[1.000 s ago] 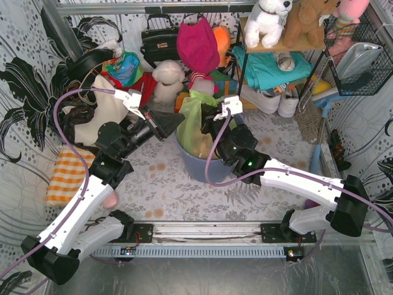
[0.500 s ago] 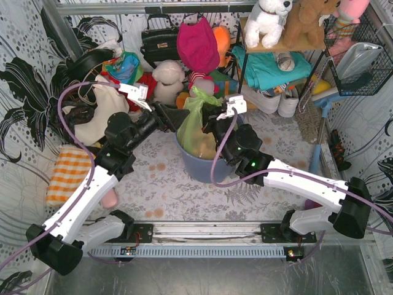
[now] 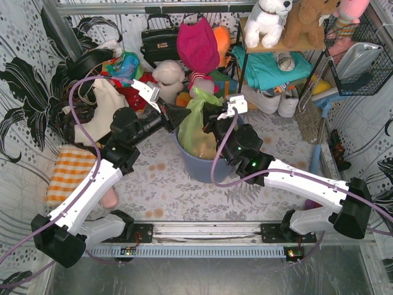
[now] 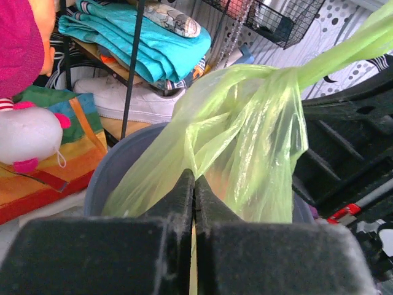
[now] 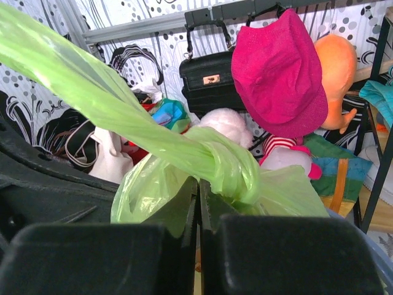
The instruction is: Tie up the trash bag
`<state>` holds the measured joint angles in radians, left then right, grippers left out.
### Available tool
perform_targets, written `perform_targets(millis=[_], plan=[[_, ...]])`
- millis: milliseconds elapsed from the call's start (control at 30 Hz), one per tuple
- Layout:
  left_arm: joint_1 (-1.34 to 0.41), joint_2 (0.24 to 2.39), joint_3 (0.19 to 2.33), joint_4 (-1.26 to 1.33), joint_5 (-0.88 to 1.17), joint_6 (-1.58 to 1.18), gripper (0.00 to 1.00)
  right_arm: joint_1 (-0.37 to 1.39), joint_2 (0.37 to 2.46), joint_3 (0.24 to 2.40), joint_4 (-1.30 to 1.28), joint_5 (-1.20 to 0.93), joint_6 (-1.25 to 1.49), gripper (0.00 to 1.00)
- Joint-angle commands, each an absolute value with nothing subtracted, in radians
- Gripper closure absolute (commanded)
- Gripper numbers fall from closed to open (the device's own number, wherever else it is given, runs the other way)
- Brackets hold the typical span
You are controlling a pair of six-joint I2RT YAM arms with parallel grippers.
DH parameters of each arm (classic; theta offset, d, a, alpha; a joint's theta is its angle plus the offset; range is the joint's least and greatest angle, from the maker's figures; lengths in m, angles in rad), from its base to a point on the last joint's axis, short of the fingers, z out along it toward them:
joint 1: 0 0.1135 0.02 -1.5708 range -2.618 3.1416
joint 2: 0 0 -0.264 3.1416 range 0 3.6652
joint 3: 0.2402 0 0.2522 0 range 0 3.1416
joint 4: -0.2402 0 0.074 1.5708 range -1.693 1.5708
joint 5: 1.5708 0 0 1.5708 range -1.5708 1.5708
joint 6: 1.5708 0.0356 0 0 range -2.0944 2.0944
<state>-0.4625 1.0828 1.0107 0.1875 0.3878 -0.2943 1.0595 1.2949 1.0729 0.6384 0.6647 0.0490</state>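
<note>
The trash bag [image 3: 195, 126] is thin light-green plastic standing in a round blue-grey bin [image 3: 199, 169], its top gathered into a twisted knot [image 5: 224, 161]. My left gripper [image 3: 182, 117] reaches in from the left. In the left wrist view the left gripper [image 4: 194, 176] is shut, with bag film [image 4: 245, 135] running in between its tips. My right gripper [image 3: 210, 121] presses against the bag from the right. In the right wrist view the right gripper [image 5: 198, 182] is shut just under the knot, film folded into its seam. A stretched green strand [image 5: 80, 80] leads off up-left.
Behind the bin lie plush toys [image 3: 167, 78], a black handbag [image 3: 158, 40] and a pink hat [image 3: 196, 43]. A shelf with teal cloth [image 3: 270, 67] stands at the back right, with white shoes [image 3: 270, 101] under it. An orange checked cloth [image 3: 67, 175] lies at the left.
My left gripper has moved right to the bag's top, opened briefly and shut again on the film. The bag top has been drawn together and upright. The right arm has barely shifted.
</note>
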Motion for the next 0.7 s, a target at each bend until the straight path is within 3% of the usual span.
perform_targets(millis=[0,367,667], plan=[[-0.455,1.052,1.008,0.255,0.465,-0.258,0.97,1.046,1.308,1.093,0.646,0.689,0.074,1.00],[-0.454,0.987,0.901,0.348,0.749,-0.365,0.97,1.007,1.366,1.114,0.763,0.618,0.098,1.00],[-0.463,1.010,0.885,0.335,0.829,-0.401,0.96,0.941,1.373,1.041,0.981,0.366,0.233,1.00]])
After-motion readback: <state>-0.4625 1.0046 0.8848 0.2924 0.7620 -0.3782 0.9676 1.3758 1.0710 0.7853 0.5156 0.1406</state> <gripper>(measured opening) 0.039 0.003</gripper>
